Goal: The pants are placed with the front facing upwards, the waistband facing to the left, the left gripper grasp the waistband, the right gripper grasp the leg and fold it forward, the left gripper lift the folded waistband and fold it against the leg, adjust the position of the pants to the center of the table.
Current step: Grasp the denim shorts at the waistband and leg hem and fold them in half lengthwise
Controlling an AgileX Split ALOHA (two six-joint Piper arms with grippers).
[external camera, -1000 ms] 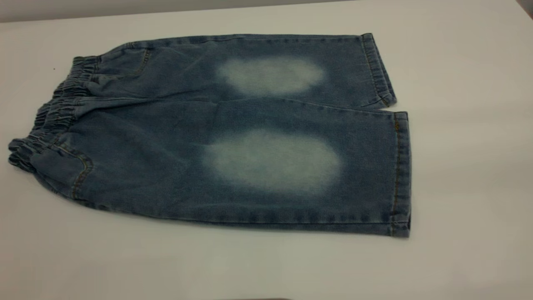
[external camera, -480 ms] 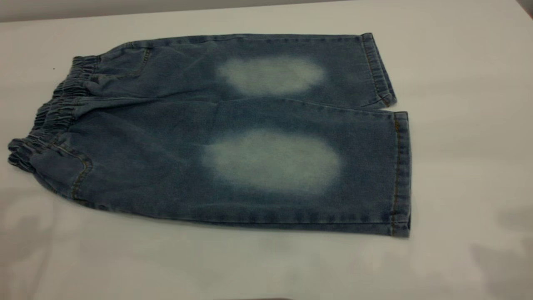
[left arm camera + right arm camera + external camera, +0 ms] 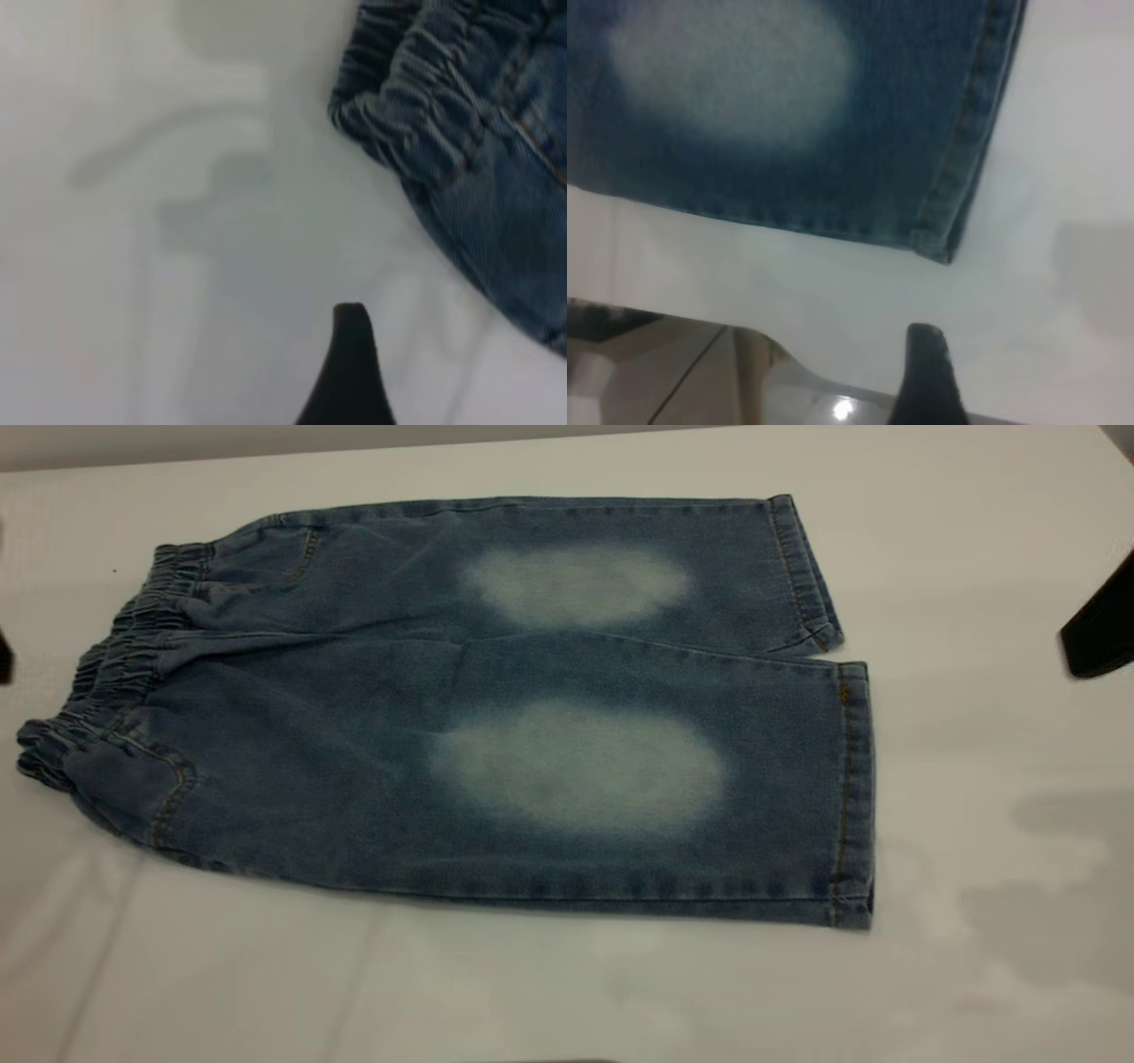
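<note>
The blue denim pants (image 3: 496,717) lie flat on the white table (image 3: 974,531), front up, with a pale oval on each leg. The gathered waistband (image 3: 115,664) points left and the leg hems (image 3: 850,779) point right. A dark sliver of my left gripper (image 3: 3,657) shows at the left edge, just off the waistband (image 3: 416,80). My right gripper (image 3: 1099,633) enters at the right edge, apart from the hems. Each wrist view shows one black finger (image 3: 351,354) (image 3: 926,372) over bare table with nothing beside it. The near hem corner (image 3: 943,243) lies beyond the right finger.
Bare white tabletop surrounds the pants on all sides, with arm shadows (image 3: 1045,921) on it at the front right. The table's near edge and the floor beyond (image 3: 673,372) show in the right wrist view. A grey wall strip (image 3: 266,438) runs behind the table.
Both grippers have come into the exterior view at its left and right edges, and their shadows have spread over the front of the table. The pants have not moved.
</note>
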